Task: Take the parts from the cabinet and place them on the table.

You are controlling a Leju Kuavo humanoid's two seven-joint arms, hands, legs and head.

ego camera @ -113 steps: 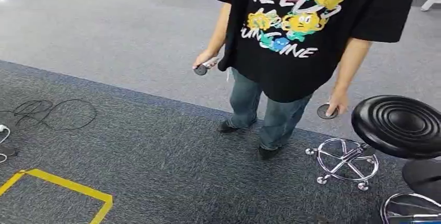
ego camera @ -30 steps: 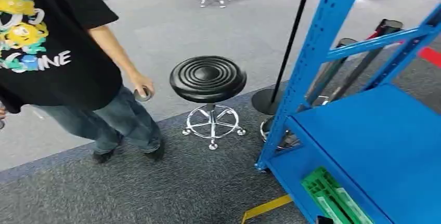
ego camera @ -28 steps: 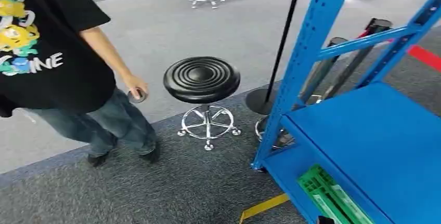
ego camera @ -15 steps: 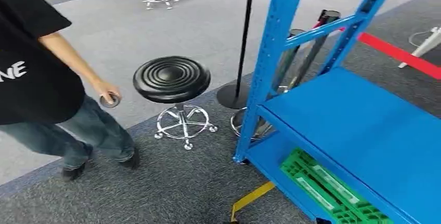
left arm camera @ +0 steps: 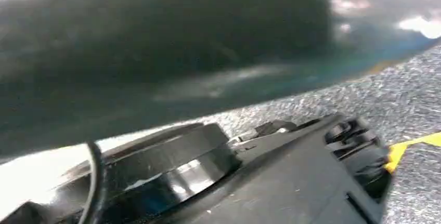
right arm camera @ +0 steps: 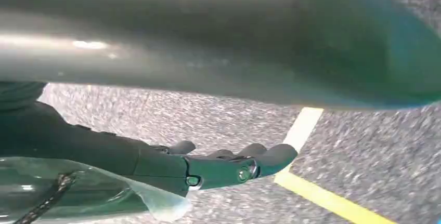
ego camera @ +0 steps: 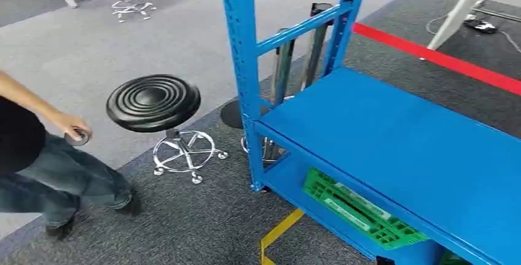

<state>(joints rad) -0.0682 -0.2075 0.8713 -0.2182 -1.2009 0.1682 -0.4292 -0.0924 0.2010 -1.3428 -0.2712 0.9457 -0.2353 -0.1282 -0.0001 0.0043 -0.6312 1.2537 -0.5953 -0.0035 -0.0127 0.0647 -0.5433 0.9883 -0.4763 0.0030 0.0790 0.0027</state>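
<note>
The blue metal cabinet (ego camera: 393, 142) stands at the right of the head view, and its middle shelf is bare. On the shelf below lies a green slotted crate (ego camera: 359, 209) with pale labels, partly hidden by the shelf above it. In the right wrist view my right hand (right arm camera: 208, 169) hangs over grey carpet with its fingers stretched out and nothing in them.
A black round stool (ego camera: 153, 102) on a chrome base stands left of the cabinet. A person (ego camera: 37, 154) at the left edge holds a small round object (ego camera: 78, 136). Dark posts (ego camera: 279, 74) stand behind the cabinet's corner upright. Yellow tape (ego camera: 276, 234) marks the floor, and a red strip (ego camera: 436, 59) is strung above it.
The camera has swung to the right. The person and the stool have slid toward the left edge, and the blue cabinet with its green crate has come further into the picture.
</note>
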